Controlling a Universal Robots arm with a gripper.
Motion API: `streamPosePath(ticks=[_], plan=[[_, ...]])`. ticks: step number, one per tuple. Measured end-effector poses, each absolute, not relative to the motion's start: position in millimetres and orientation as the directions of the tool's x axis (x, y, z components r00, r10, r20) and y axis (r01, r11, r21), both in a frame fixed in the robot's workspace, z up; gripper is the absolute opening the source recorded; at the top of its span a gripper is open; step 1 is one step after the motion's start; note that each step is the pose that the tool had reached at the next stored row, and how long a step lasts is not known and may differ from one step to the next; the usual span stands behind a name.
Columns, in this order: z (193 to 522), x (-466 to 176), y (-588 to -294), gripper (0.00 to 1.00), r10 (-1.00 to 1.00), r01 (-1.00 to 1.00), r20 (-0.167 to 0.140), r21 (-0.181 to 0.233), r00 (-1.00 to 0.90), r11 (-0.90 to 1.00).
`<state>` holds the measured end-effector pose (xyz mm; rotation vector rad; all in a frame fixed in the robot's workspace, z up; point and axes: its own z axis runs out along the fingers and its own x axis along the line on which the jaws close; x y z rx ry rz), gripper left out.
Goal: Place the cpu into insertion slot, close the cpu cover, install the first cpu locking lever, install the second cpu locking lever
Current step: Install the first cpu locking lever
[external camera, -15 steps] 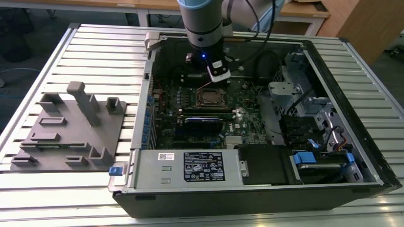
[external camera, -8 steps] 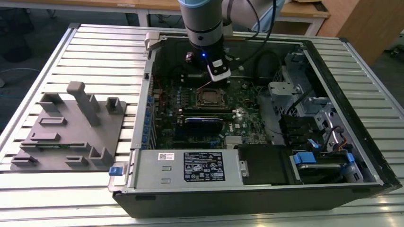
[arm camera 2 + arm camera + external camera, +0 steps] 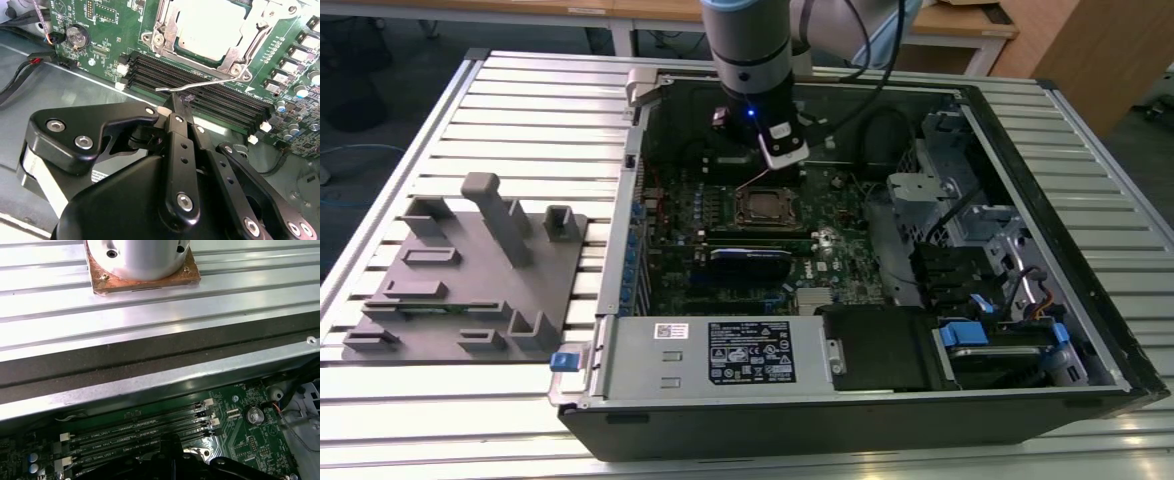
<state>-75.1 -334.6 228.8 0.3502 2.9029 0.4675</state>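
The cpu (image 3: pixel 210 25) lies in the insertion slot (image 3: pixel 739 205) under the lowered cpu cover (image 3: pixel 166 30). The fingers (image 3: pixel 175 112), pressed together, sit at the thin locking lever (image 3: pixel 200 86), which looks like stiff, springy, slippery wire, best taken at its hooked end

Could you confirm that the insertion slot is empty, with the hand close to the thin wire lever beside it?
Not quite: the insertion slot is not empty. In the second wrist view the cpu lies in it, framed by the cpu cover. The hand is close to the thin wire lever.
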Motion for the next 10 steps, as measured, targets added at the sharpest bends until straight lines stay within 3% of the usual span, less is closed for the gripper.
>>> streamPosePath(ticks=[10], plan=[[230.9, -75.1, -334.7, 0.1, 0.258, 0.202, -0.139, 0.328, -0.956, 0.923]])
